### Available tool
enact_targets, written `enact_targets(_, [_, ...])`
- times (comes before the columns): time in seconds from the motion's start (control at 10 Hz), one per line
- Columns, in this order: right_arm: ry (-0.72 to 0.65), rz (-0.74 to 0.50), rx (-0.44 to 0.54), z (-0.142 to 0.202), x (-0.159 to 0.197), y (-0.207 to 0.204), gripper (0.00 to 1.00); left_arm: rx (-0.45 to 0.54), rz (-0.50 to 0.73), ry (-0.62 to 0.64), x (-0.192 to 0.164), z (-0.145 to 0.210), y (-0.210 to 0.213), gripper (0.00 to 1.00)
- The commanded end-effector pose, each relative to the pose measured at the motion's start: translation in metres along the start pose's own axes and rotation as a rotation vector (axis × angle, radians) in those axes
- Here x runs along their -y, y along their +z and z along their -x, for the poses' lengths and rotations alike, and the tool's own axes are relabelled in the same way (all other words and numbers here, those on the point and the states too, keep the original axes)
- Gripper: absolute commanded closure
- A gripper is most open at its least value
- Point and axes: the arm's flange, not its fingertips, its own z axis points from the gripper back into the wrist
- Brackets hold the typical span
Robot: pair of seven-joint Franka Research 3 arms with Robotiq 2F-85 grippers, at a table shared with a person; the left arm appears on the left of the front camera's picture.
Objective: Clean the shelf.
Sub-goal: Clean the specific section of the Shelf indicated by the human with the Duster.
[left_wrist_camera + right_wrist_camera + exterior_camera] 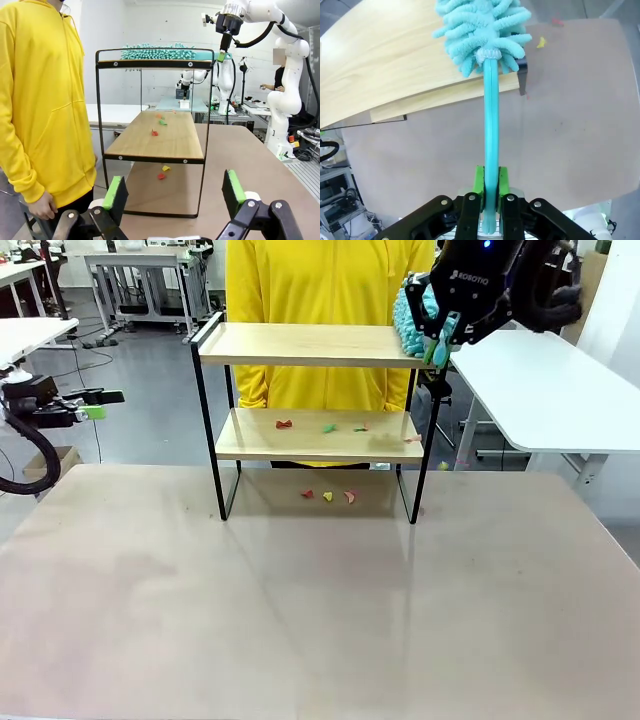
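The shelf [310, 345] stands at the table's far middle, with small coloured scraps [328, 427] on its lower board. In the left wrist view the shelf [150, 137] shows end-on. My right gripper [438, 348] hangs at the shelf's top right corner, shut on the handle of a teal fluffy duster [410, 318]. In the right wrist view the right gripper [490, 187] clamps the duster handle [490, 115], and the duster head [482, 30] rests on the top board [385, 65]. My left gripper [95, 405] hovers open off the table's left, and in its own view the left gripper [174, 192] holds nothing.
A person in a yellow hoodie [320, 290] stands right behind the shelf. Red, yellow and pink scraps [327, 497] lie on the table [300, 620] under it. A white side table [550, 390] stands at the right.
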Motion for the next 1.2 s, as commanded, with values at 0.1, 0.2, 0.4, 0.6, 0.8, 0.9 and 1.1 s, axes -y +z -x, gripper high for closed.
enact_targets(0.1, [0.0, 0.0, 0.0, 0.0, 0.0, 0.0, 0.86, 0.001, 0.003, -0.004, 0.002, -0.003, 0.0, 0.0])
enact_targets(0.2, [0.052, -0.103, 0.002, -0.001, 0.003, 0.022, 0.86, 0.001, 0.003, -0.004, 0.002, -0.003, 0.0, 0.0])
enact_targets(0.4, [0.176, -0.234, 0.03, -0.009, 0.032, 0.072, 0.86, 0.001, 0.003, -0.004, 0.002, -0.003, 0.0, 0.0])
enact_targets(0.6, [0.366, -0.305, 0.0, -0.007, 0.052, 0.105, 0.86, 0.001, 0.003, -0.004, 0.002, -0.003, 0.0, 0.0])
enact_targets(0.8, [0.628, -0.356, -0.04, 0.008, 0.062, 0.114, 0.86, 0.001, 0.003, -0.004, 0.002, -0.003, 0.0, 0.0])
enact_targets(0.9, [0.804, -0.383, -0.059, 0.019, 0.072, 0.113, 0.86, 0.001, 0.003, -0.004, 0.002, -0.003, 0.0, 0.0])
enact_targets(1.1, [1.046, -0.375, -0.084, 0.039, 0.095, 0.102, 0.86, 0.001, 0.003, -0.004, 0.002, -0.003, 0.0, 0.0])
